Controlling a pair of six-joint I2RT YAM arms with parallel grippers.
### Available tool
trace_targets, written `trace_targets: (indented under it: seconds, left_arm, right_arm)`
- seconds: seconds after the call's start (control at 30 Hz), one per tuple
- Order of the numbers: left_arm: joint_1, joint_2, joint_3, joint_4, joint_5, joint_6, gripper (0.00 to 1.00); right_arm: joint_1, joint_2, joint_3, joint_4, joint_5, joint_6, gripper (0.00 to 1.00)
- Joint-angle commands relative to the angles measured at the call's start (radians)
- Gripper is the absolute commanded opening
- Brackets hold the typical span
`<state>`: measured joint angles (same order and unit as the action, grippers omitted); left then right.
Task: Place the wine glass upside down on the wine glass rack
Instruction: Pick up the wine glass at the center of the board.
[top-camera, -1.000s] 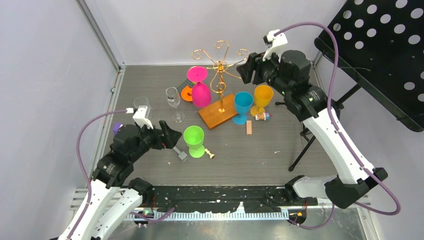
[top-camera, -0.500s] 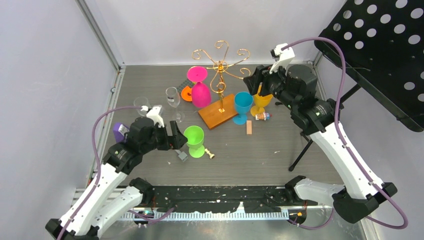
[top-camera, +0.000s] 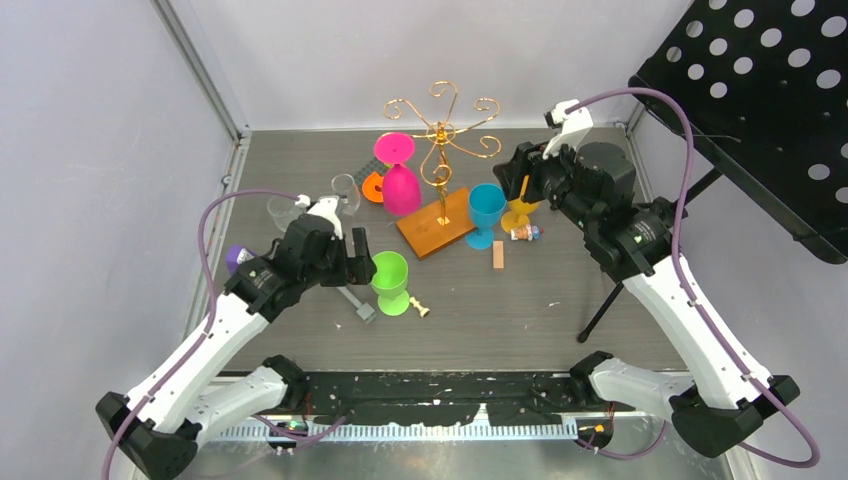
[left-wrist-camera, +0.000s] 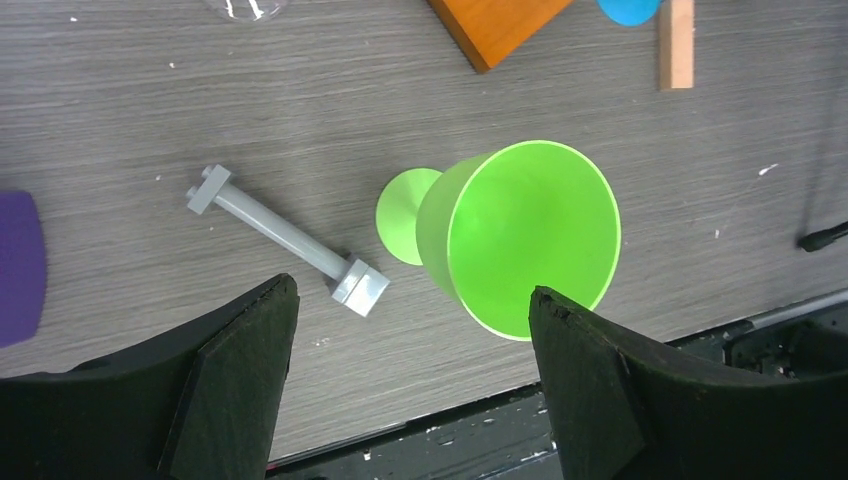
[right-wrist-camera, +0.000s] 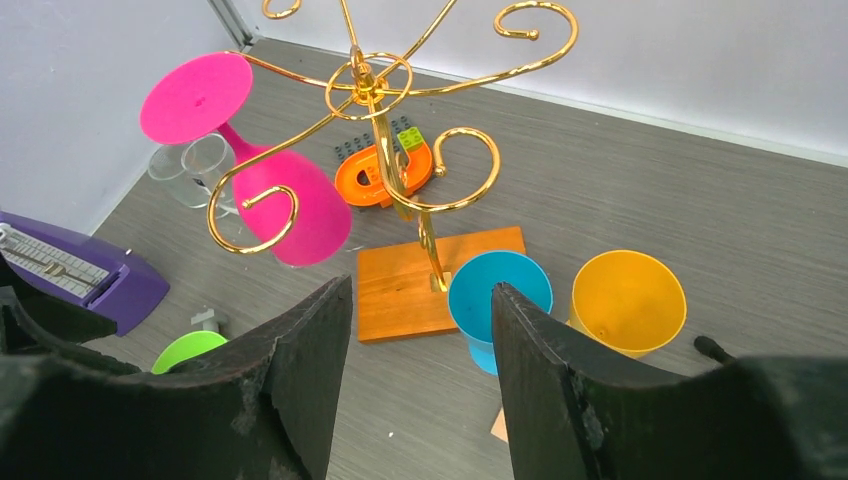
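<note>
Left gripper (left-wrist-camera: 412, 292) spread wide just beside the upright green wine glass (left-wrist-camera: 525, 235) (contact unclear); right gripper (right-wrist-camera: 420, 290) spread, empty

Table (top-camera: 600, 290): grey wood-grain, spread out before me.
Far middle: wine glass rack base (top-camera: 435, 235), flat on it; blue glass (top-camera: 486, 212) and yellow glass (right-wrist-camera: 628, 300) upright to its right.
Near left: green glass (top-camera: 390, 280) upright, grey bar (left-wrist-camera: 285, 238) lying just beside it.
Centre-right: small wooden block (top-camera: 498, 257).

The rack (top-camera: 440, 160) stands toward the far side of the table (top-camera: 560, 285). A hung glass (top-camera: 401, 185) is on its left arm. Just right of its base stand an inner glass (top-camera: 486, 210) and, rightward, an outer glass (right-wrist-camera: 628, 300). The near glass (top-camera: 390, 280) stands near-left of the base, a bar (left-wrist-camera: 285, 238) just left of it.
</note>
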<state>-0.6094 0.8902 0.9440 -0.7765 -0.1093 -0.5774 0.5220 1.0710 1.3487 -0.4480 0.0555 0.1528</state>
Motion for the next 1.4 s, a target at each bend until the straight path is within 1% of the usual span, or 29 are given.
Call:
trace_targets:
  seconds: [0.0,0.1,0.23,0.27,0.37,0.53,0.6,0.63,0.73,0.8,1.0,1.13,1.2,1.37]
  left_arm:
    - [-0.006,0.035,0.066,-0.059,-0.053,-0.015,0.84]
    - [-0.007,0.026,0.083,-0.068,-0.068,-0.030,0.87]
    - [-0.007,-0.014,0.060,-0.013,-0.046,-0.041,0.98]
    - [-0.007,-0.021,0.054,0.002,-0.032,-0.040,0.99]
    - [-0.006,-0.031,0.044,0.039,0.036,-0.012,1.00]
    - [-0.006,0.013,0.070,0.016,0.094,-0.018,1.00]
    - [-0.007,0.005,0.051,0.062,0.167,0.018,1.00]
    - [-0.007,-0.003,0.037,0.083,0.180,0.024,1.00]
    - [-0.006,-0.035,0.013,0.123,0.188,0.053,1.00]
    - [-0.007,-0.040,0.015,0.102,0.164,0.058,1.00]
    - [-0.007,0.024,0.065,0.018,0.126,0.078,1.00]
    - [-0.007,0.046,0.059,0.020,0.123,0.080,1.00]
    - [-0.007,0.061,0.056,0.028,0.127,0.076,0.97]
    - [-0.006,0.115,0.079,-0.002,0.118,0.069,0.82]
  right_arm:
    - [-0.002,-0.025,-0.007,0.027,0.020,-0.008,0.59]
    - [-0.002,-0.029,-0.017,0.028,0.027,-0.014,0.59]
    - [-0.002,-0.028,-0.027,0.032,0.025,-0.013,0.59]
    - [-0.002,-0.028,-0.028,0.032,0.023,-0.012,0.59]
    - [-0.001,-0.029,-0.033,0.035,0.022,-0.012,0.59]
    - [-0.002,-0.031,-0.037,0.034,0.024,-0.012,0.59]
    - [-0.002,-0.036,-0.039,0.032,0.025,-0.012,0.59]
    - [-0.002,-0.038,-0.039,0.031,0.028,-0.014,0.59]
    - [-0.002,-0.048,-0.039,0.022,0.036,-0.022,0.59]
    - [-0.002,-0.055,-0.041,0.020,0.046,-0.027,0.59]
    - [-0.002,-0.069,-0.047,0.016,0.055,-0.025,0.59]
    - [-0.002,-0.079,-0.057,0.015,0.061,-0.027,0.59]
    - [-0.002,-0.082,-0.061,0.012,0.066,-0.028,0.59]
    - [-0.002,-0.088,-0.063,0.006,0.071,-0.034,0.60]
